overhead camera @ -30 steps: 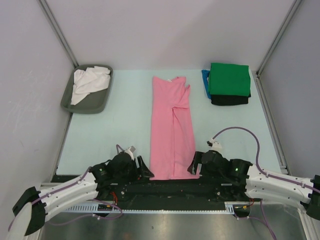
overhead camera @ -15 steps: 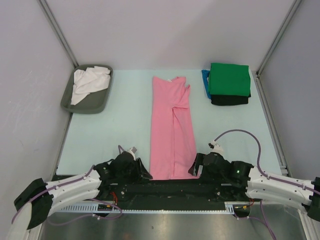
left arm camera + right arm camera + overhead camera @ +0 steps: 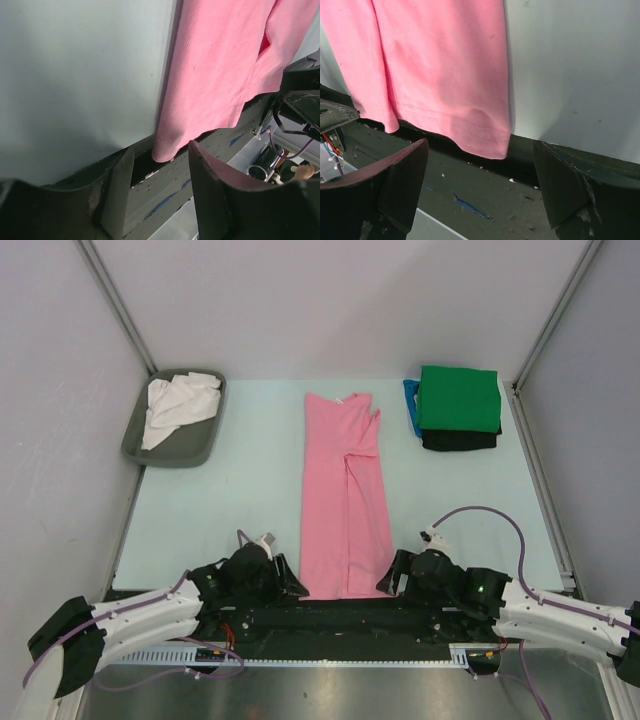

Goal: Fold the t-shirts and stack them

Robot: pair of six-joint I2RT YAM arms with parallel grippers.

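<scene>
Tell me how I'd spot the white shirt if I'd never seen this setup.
On the pale green table, look to the far left corner, where a grey tray sits. The white t-shirt lies crumpled inside it. It is the only shirt bunched up: the pink t-shirt lies flat in the middle and the green t-shirt lies folded atop others at far right.

Both arms lie low along the bottom edge of the overhead frame. The left end effector (image 3: 160, 154) and the right end effector (image 3: 481, 150) both have their fingers open, gripping nothing.
</scene>
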